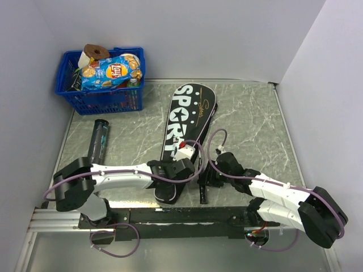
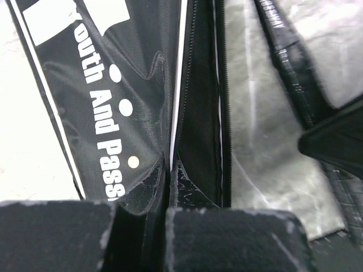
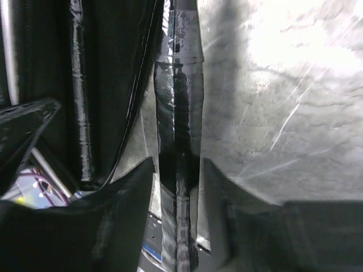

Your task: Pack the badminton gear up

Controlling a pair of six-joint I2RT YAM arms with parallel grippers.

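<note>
This appears to be a robotics lab cell: plain white partition walls (image 1: 170, 34) box in a marble-patterned table (image 1: 255, 119), and the left arm (image 1: 119, 173) and right arm (image 1: 278, 195), trailing purple cables, are bolted to a metal rail (image 1: 51, 218).

Top external: fixed and high, behind the 2 arm bases at the near edge. It faces down and toward the far wall in a wide shot of the whole desk (image 1: 249, 119).

Left wrist: mounted on the left arm, very close in. It faces down past its own left fingers (image 2: 57, 238) onto the cover (image 2: 130, 113) edge and zipper, with a strip of desk to the right.

Right wrist: just as close. It faces down past the right fingers (image 3: 113, 226) along the racket handle (image 3: 178, 141), with bare desk to the right.

Shared: the near end of the cover and the handle beside it show in all 3 views. The 2 wrist views overlap on the strip between cover and handle.
</note>
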